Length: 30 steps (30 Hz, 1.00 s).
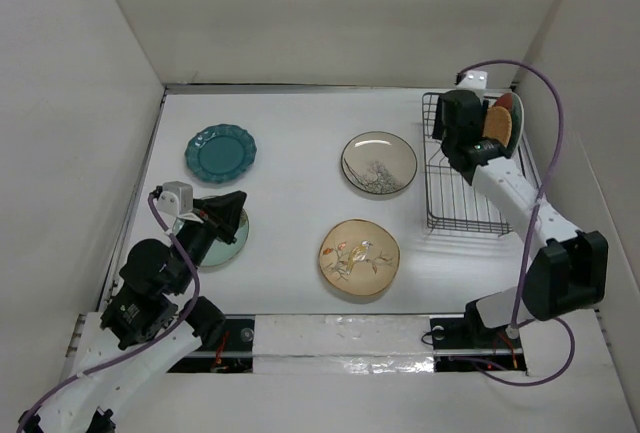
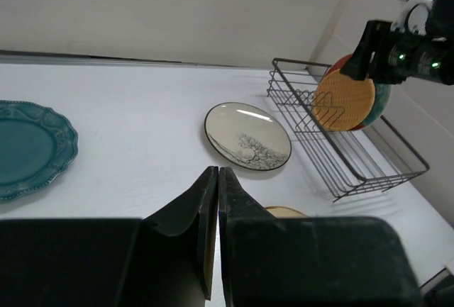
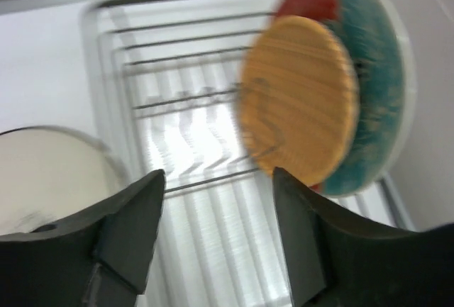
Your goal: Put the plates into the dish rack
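The black wire dish rack [image 1: 468, 188] stands at the right. The orange woven-look plate [image 1: 497, 125] stands upright in it, with a red and teal plate [image 1: 507, 105] behind it; both show in the right wrist view [image 3: 298, 98]. My right gripper [image 1: 478, 143] is open and empty just in front of the orange plate [image 3: 218, 172]. The scalloped dark teal plate [image 1: 221, 152], the cream branch plate [image 1: 379, 162] and the beige bird plate [image 1: 359, 257] lie flat on the table. My left gripper [image 1: 238, 203] is shut and empty above the pale teal plate [image 1: 232, 243].
White walls enclose the table on three sides. The rack sits close to the right wall. The near half of the rack [image 3: 213, 250] holds no plates. A metal strip [image 1: 340, 338] runs along the near edge between the arm bases.
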Motion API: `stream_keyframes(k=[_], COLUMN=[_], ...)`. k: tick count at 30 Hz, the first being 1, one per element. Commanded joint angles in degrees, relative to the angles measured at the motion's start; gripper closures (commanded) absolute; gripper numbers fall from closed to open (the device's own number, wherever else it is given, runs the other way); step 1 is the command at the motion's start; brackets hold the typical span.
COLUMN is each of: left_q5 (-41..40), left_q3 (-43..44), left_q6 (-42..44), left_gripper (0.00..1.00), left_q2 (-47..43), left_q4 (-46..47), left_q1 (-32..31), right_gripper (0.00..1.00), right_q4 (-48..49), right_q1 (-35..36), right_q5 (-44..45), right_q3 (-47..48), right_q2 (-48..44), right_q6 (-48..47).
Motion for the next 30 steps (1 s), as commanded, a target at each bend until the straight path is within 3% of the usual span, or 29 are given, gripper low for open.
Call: stream_keyframes(k=[1,2,4,5,6,14,16,17,20,30], left_q5=[-1.35,-2.31,-3.54,-5.03,-5.82,-12.86,-13.13,-13.21,-13.39,-12.16], left_q3=[-0.18,-0.09,-0.09,-0.09,-0.18,0.35,0.35,0.35,0.52,0.52], left_q6=[0.72,0.73,0.81,0.64,0.64,-0.24,-0.42,-0.42,-0.5,-0.24], left_gripper=[0.99,1.0,1.0,1.0,1.0,1.0,0.99,0.96,0.91,0.82], left_q2=[1.89,2.51,2.77,2.95,3.04,7.25,7.52,7.78,8.05,8.23], left_q4=[2.67,2.58,2.32,2.32,2.05,-0.23,-0.5,-0.58,-0.85,-0.32], left_q1=[-0.31,-0.31,-0.31,-0.31,-0.31,-0.31,-0.31,-0.31,-0.31,-0.31], right_gripper=[0.43,0.64,0.89,1.0,1.0,1.0,0.86,0.68,0.46,0.45], right_q4=[4.25,5.65,10.83,12.59,15.31,31.06,31.94,31.6,31.94,30.72], right_q1=[8.41,10.61,17.53,19.75,21.95,37.77,39.19,39.2,40.87,42.97], right_q5=[-11.47,-15.18,-21.43,-27.29,-29.09,-40.35,-40.8,-42.8,-44.84,-46.77], right_q3=[0.08,-0.27,-0.62,-0.19,0.51,10.87,14.83,16.58,20.64,24.59], right_q2=[-3.06,-2.8,0.78,2.89,8.13,32.6,36.2,40.05,45.16,53.27], right_q6=[2.71,4.55,7.98,10.61,12.63,30.2,32.77,33.83,37.35,41.22])
